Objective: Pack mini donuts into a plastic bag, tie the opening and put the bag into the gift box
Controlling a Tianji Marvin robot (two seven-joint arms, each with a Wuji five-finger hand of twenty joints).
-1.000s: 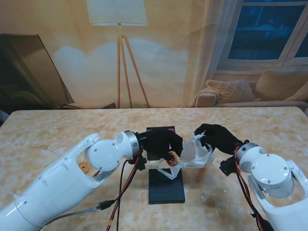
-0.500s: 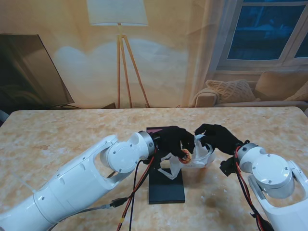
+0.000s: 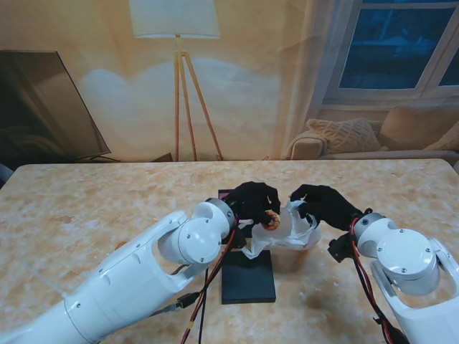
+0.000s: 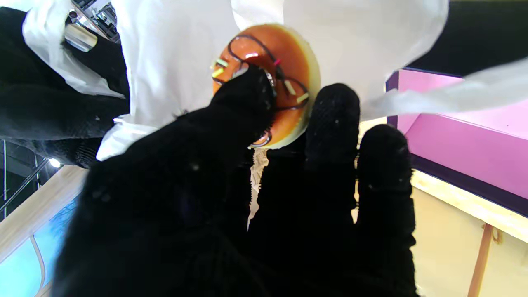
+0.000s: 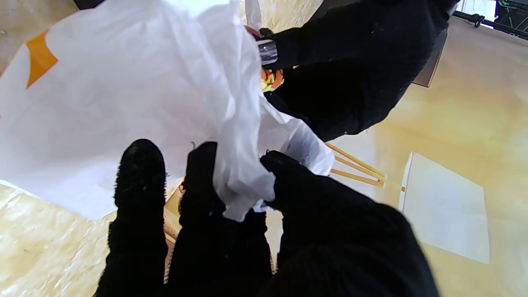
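left hand (image 3: 252, 202) pinches mini donut (image 3: 272, 218) on edge; right hand (image 3: 323, 203) grips plastic bag (image 3: 287, 231).

Plastic bag (image 5: 123, 95): thin, white, crinkled film. Mini donut (image 4: 284, 70): glossy glaze. Left hand (image 4: 231, 198): matt black knit cloth. Table (image 3: 86, 208): marbled.

I count one mini donut (image 3: 272, 218) between my fingers, one white plastic bag (image 3: 290, 228), one gift box (image 3: 247, 276) with its pink inside, and my two hands: the left hand (image 3: 252, 203) and the right hand (image 3: 323, 204).
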